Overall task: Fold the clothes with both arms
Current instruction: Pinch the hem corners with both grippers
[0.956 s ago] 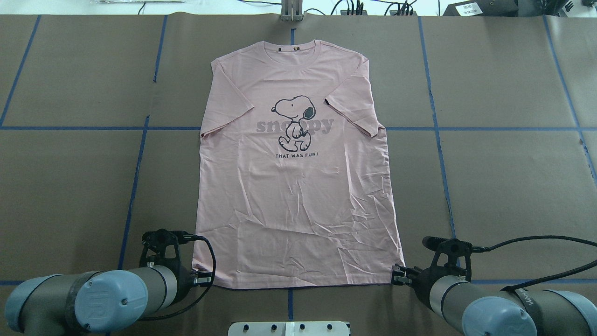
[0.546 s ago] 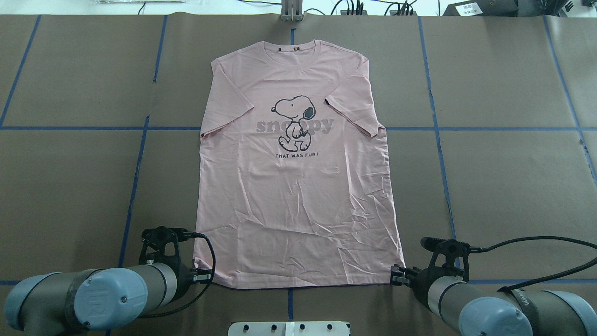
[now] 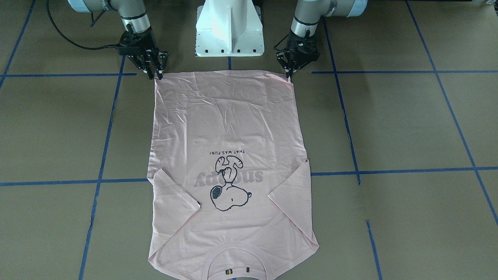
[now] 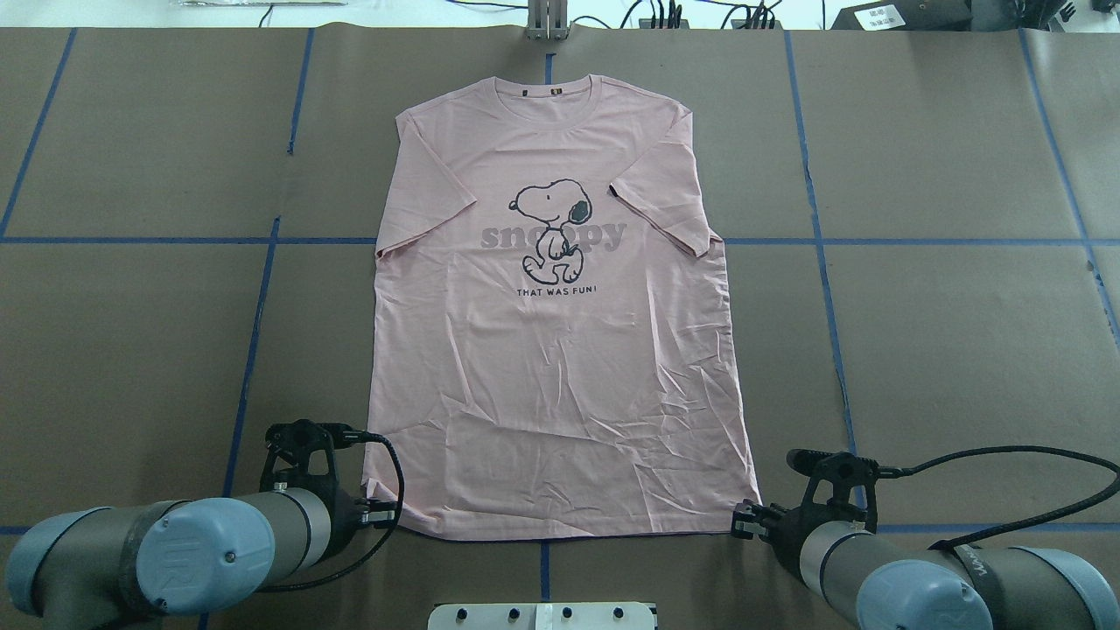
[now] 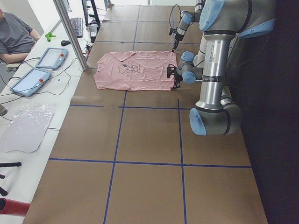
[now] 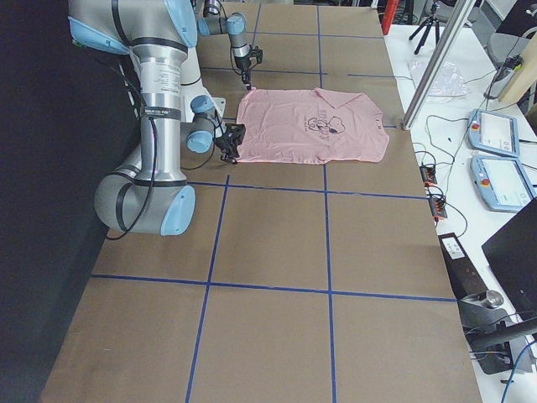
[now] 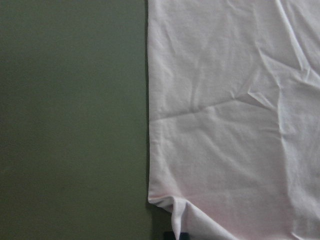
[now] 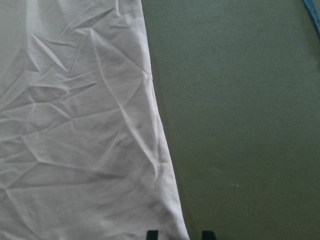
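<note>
t-shirt [image 4: 560, 367] flat on table [image 4: 962, 350], print up. left gripper [image 3: 289, 74] clamped on one hem corner. right gripper [image 3: 155, 74] parted, straddling the other corner.

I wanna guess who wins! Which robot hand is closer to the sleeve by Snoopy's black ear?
The right gripper. It is at the T-shirt hem corner on the same side as that sleeve; the left gripper is at the opposite hem corner, farther away.

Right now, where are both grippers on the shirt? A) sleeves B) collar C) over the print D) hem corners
D: the left gripper and right gripper each sit at a hem corner of the T-shirt, opposite the collar.
</note>
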Controlling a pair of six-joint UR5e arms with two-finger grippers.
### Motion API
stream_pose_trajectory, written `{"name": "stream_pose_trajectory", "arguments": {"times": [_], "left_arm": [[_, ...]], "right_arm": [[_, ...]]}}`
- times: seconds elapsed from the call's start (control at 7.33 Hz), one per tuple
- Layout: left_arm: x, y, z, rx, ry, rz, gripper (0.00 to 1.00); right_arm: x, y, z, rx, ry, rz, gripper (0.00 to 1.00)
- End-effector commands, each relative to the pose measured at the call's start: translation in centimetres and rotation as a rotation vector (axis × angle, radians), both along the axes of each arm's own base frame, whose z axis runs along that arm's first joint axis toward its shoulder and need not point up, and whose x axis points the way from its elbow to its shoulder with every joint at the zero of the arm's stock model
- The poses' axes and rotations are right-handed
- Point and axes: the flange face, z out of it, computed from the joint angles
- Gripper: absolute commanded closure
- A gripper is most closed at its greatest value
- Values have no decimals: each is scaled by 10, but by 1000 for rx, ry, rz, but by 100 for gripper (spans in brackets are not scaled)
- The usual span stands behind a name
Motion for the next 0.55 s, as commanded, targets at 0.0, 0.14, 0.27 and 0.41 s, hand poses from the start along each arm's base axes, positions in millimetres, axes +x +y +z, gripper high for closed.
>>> {"name": "stream_pose_trajectory", "arguments": {"times": [0.0, 0.14, 0.27, 0.41], "left_arm": [[0, 0, 0, 0, -1, 0, 100], [-1, 0, -1, 1, 2, 0, 100], [-1, 0, -1, 0, 2, 1, 100], [-1, 0, -2, 0, 4, 1, 100]], "right_arm": [[-2, 1, -3, -1, -7, -2, 79], [-5, 1, -7, 0, -15, -4, 100], [-5, 1, -8, 0, -16, -6, 100], [-4, 1, -8, 0, -15, -4, 100]]}}
